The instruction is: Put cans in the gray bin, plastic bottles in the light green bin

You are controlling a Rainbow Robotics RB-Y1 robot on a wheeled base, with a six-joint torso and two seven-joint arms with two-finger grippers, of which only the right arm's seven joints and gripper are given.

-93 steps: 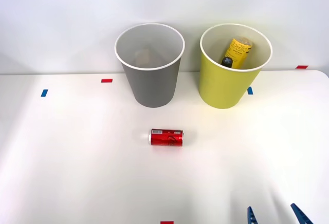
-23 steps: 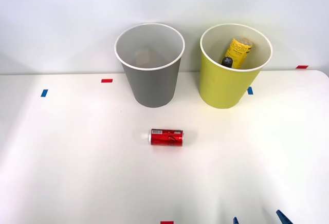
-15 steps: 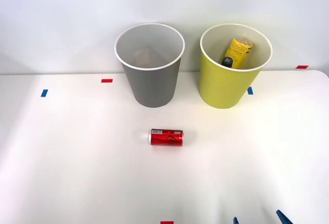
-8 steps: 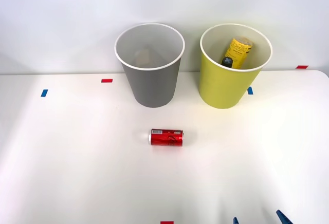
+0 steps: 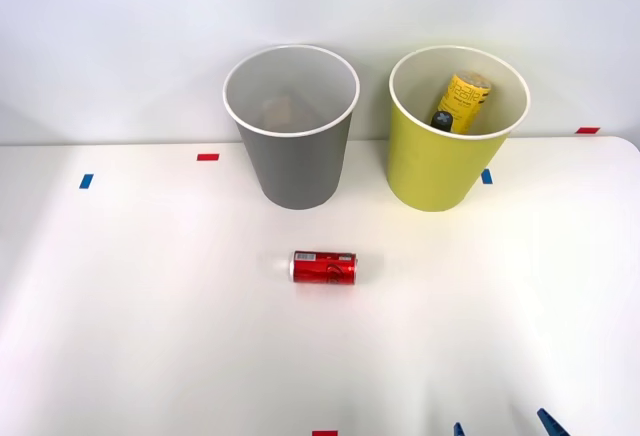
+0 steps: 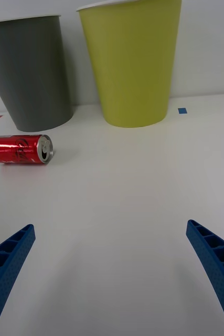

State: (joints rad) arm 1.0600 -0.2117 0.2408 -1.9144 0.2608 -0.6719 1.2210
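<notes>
- The red soda can (image 5: pixel 323 267) lies on its side on the white worktop (image 5: pixel 150 326), in front of the two bins and well apart from both; from the wrist camera its silver end with the pull tab faces toward the tool's side
- The gray bin (image 5: pixel 291 126) stands upright at the back of the worktop; something faint shows at its bottom, but I cannot tell what it is
- The light green bin (image 5: pixel 457 128) stands upright just beside the gray one, and a yellow-labelled plastic bottle (image 5: pixel 462 102) with a black cap already leans inside it
- The right tool (image 6: pixel 112 262) hangs low at the near edge of the worktop, its blue ribbed fingers (image 6: pixel 9 257) spread wide with nothing between them, well short of the can
- Judged from this, the bottle part of the job looks done, since no bottle lies loose on the worktop
- What is left is the can: it is not yet grasped, and it must still be lifted and dropped into the gray bin
</notes>
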